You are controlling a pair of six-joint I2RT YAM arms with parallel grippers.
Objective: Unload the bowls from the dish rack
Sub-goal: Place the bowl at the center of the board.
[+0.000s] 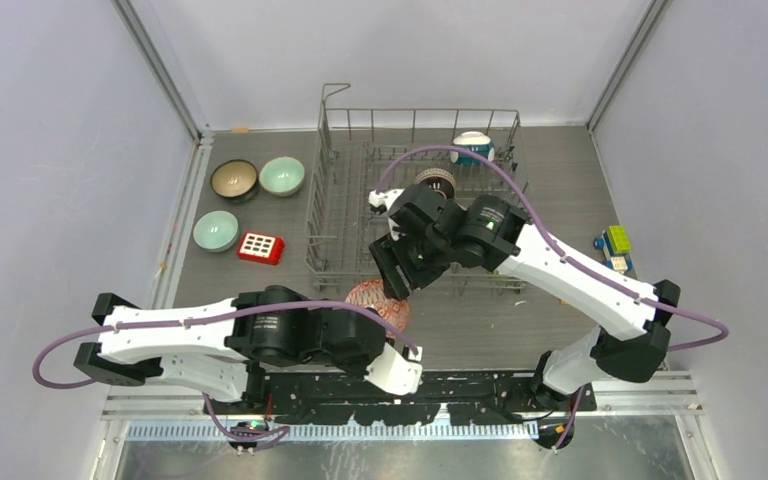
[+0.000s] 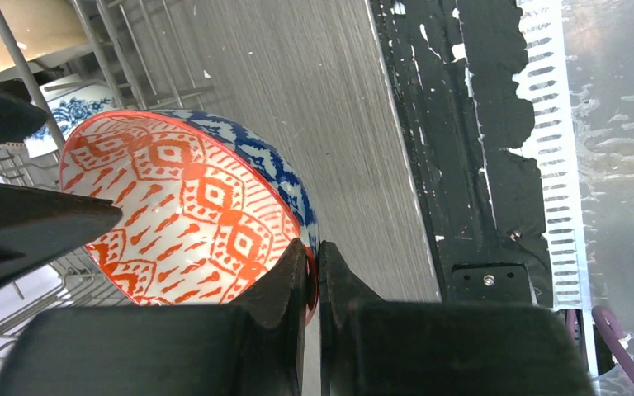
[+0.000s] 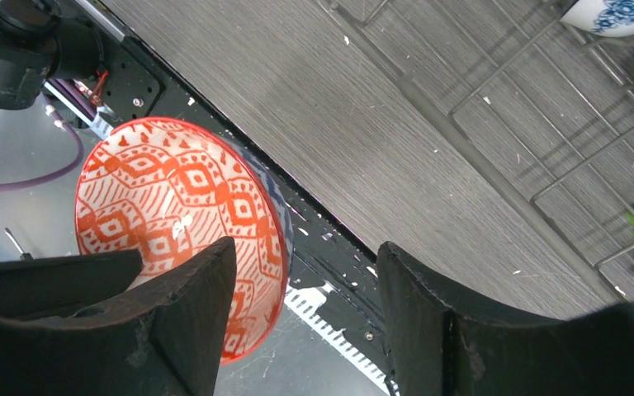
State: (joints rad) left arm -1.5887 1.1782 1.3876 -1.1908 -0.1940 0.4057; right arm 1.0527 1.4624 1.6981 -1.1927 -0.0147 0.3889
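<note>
The red patterned bowl [image 1: 375, 300] hangs just outside the near side of the dish rack [image 1: 332, 215], at the rack's 6 o'clock, over the grey surface [image 1: 560, 170]. Its inside is white with orange-red diamonds, and its outside is blue and white. The left end effector [image 2: 314, 266] is pressed together on this bowl's rim, one finger inside and one outside, pinching the wall at the bowl's 6 o'clock edge. The bowl's base is held clear of the surface.

The right end effector [image 3: 305, 247] hangs over the rack's near edge, right by the same bowl at its 12 o'clock side. Its fingers [image 3: 442, 322] stand spread, and in the right wrist view the bowl's rim lies in the gap between them. Contact cannot be made out.

Inside the rack, a dark striped bowl [image 1: 436, 181] stands near the middle and a blue-and-white bowl [image 1: 472, 146] at the far 1 o'clock corner. In the left wrist view a cream bowl [image 2: 25, 29] also shows among the wires.

At the rack's 9 o'clock, three bowls rest on the surface: a dark brown bowl [image 1: 234, 180], a pale green bowl [image 1: 282, 176] beside it, and a teal bowl [image 1: 216, 230] nearer the arms. A red toy block [image 1: 261, 247] lies just beside the teal one. Small colourful toys [image 1: 614, 246] sit at the rack's 3 o'clock.
</note>
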